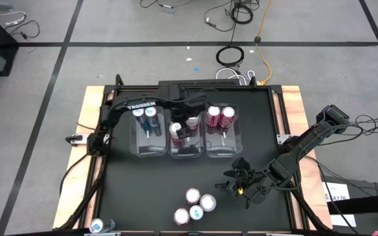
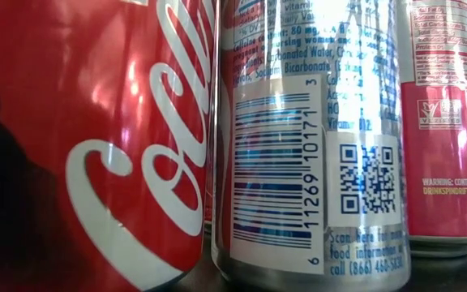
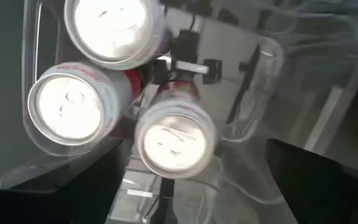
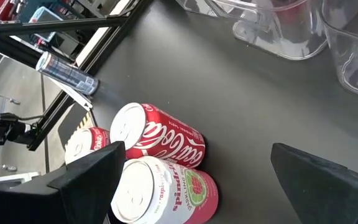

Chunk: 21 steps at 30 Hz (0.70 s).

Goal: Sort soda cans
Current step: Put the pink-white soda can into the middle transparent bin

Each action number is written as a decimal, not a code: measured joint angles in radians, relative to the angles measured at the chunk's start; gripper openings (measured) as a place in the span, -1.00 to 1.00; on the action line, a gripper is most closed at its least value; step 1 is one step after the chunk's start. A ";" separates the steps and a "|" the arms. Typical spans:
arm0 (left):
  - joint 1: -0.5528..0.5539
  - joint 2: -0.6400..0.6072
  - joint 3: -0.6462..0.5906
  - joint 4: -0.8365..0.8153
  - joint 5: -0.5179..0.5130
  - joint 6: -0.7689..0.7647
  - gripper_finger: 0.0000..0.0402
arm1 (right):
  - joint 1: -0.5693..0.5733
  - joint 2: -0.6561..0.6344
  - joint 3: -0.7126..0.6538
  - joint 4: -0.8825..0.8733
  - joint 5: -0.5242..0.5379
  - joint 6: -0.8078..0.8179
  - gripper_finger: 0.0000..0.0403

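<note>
Over the middle clear bin [image 1: 184,152], the left pincer [image 1: 190,128] hangs with fingers spread and empty, sorted soda cans [image 3: 173,138] directly below it. The right pincer [image 1: 240,185], likewise released, waits beside four unsorted cans [image 1: 193,206] standing together on the tabletop [image 1: 143,190]. The cans look rigid, smooth and likely slippery; a grip across the mid-body, fingers either side, seems safest.

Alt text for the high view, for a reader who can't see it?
Left gripper hangs open over the middle of three clear bins holding cans. Right gripper waits open beside four loose cans on the black table.
</note>
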 joint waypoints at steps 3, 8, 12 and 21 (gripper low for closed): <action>-0.038 0.000 0.076 -0.009 0.001 0.001 0.94 | 0.000 0.000 0.000 0.000 0.000 -0.004 0.97; -0.132 -0.001 0.182 -0.009 0.001 0.038 0.94 | 0.000 0.000 0.000 0.000 -0.001 -0.019 0.97; -0.213 -0.025 0.176 -0.004 0.000 0.055 0.94 | 0.000 0.000 0.000 0.000 -0.035 -0.040 0.97; -0.347 -0.048 0.176 -0.010 -0.010 0.010 0.94 | 0.000 0.000 0.000 0.000 -0.056 -0.136 0.97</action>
